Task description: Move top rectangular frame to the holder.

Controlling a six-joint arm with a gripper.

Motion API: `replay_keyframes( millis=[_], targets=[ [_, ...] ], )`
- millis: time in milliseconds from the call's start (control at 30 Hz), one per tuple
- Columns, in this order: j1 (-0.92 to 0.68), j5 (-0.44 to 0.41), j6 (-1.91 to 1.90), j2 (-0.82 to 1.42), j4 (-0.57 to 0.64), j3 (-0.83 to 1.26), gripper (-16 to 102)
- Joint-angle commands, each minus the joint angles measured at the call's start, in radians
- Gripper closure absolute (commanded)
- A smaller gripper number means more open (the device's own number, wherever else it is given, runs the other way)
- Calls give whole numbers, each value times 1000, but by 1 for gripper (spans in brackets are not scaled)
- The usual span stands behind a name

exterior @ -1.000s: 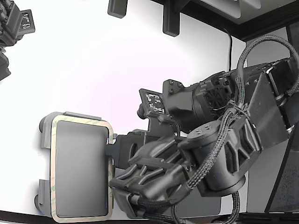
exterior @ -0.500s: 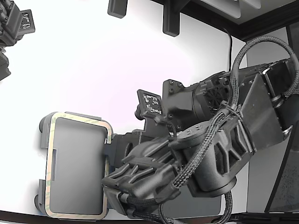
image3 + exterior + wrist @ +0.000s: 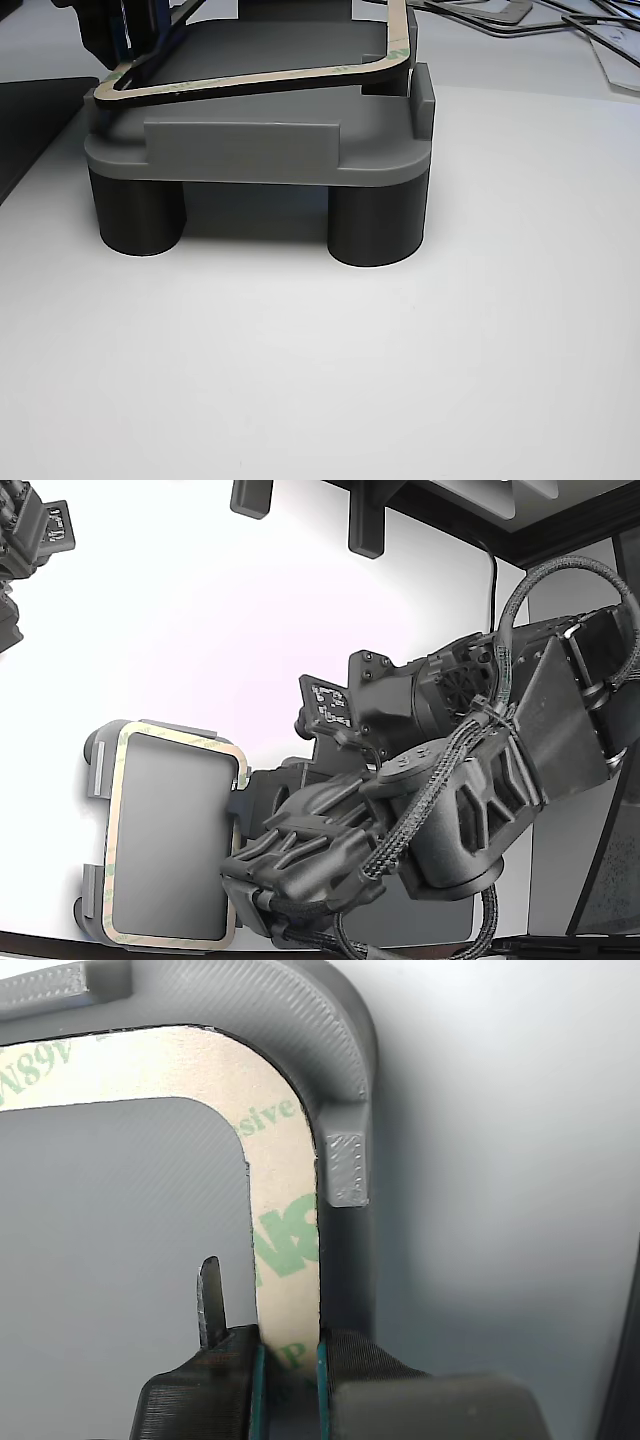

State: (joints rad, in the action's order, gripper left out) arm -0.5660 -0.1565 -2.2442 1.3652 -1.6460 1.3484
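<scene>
The top rectangular frame [image 3: 180, 739] is a thin beige outline with green print, lying over the light grey holder [image 3: 95, 765] at the lower left of the exterior view. My gripper [image 3: 238, 805] is shut on the frame's right long side. In the wrist view the teal pads [image 3: 258, 1375] pinch the beige strip [image 3: 285, 1250] just inside the holder's raised tab [image 3: 347, 1170]. In the other view the frame [image 3: 250, 82] sits slightly tilted on the holder [image 3: 260, 150], which stands on dark round legs. There my gripper [image 3: 115, 30] holds the frame's far left side.
Part of a second arm [image 3: 30, 540] shows at the top left of the exterior view. Two dark brackets [image 3: 365, 520] stand at the table's far edge. A dark grey mat [image 3: 440, 920] lies under my arm. Cables [image 3: 520, 15] run behind the holder.
The frame shifted a little toward the exterior view's left and up over the holder, then came slightly back. My arm's forearm shifted left while the gripper stayed shut on the frame.
</scene>
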Motion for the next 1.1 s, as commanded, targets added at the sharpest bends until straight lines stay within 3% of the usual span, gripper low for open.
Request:
replay_keyframes(
  millis=[0,1067],
  targets=[
    [11,0,3,34,-11,-15,97],
    [21,-2,35,3,-9,-23,96]
  ],
)
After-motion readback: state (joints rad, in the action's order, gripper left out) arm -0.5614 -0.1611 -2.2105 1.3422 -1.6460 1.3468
